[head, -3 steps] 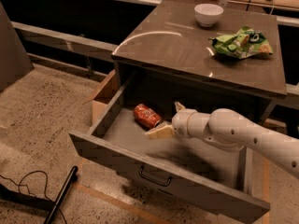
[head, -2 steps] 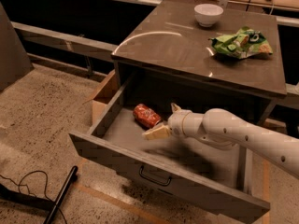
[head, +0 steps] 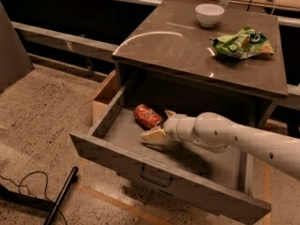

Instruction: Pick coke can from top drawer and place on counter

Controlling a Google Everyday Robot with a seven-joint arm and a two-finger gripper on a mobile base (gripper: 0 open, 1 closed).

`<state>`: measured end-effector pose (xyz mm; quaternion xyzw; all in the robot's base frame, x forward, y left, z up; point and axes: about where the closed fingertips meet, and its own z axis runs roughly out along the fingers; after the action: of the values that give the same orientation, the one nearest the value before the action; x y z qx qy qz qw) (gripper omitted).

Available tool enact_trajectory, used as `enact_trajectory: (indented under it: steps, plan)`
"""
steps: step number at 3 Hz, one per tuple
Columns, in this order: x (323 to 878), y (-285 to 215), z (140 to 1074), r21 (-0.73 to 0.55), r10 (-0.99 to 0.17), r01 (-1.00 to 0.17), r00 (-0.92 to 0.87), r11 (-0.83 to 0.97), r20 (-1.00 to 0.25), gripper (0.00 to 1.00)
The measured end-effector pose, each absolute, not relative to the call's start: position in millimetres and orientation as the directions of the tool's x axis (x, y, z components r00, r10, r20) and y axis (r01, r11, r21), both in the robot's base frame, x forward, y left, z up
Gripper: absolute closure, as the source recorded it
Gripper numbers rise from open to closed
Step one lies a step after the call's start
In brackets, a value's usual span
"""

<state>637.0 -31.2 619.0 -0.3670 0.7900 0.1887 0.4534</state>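
The coke can (head: 146, 116) lies on its side, red and dented, in the left half of the open top drawer (head: 122, 159). My gripper (head: 161, 124) is inside the drawer just right of the can, open, with one finger (head: 153, 135) in front of the can and the other behind it near the can's right end. I cannot tell whether the fingers touch the can. My white arm reaches in from the lower right. The counter (head: 178, 46) is the glossy top above the drawer.
A white bowl (head: 209, 14) and a green snack bag (head: 241, 43) sit at the back right of the counter. A cardboard box (head: 104, 95) stands left of the drawer. A black pole (head: 61, 201) and a cable lie on the floor at the lower left.
My gripper has moved a little to the left, closer to the can. The can has not moved.
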Motion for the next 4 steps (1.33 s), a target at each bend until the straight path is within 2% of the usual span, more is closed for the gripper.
enact_trajectory:
  steps: [2, 3, 4]
  plan:
    - [636, -28, 608, -0.033, -0.415, -0.736, -0.344, 0.676, -0.842, 0.64]
    - [632, -41, 634, -0.067, -0.42, -0.726, -0.318, 0.685, -0.85, 0.88]
    - [616, -65, 684, -0.121, -0.441, -0.71, -0.286, 0.693, -0.851, 1.0]
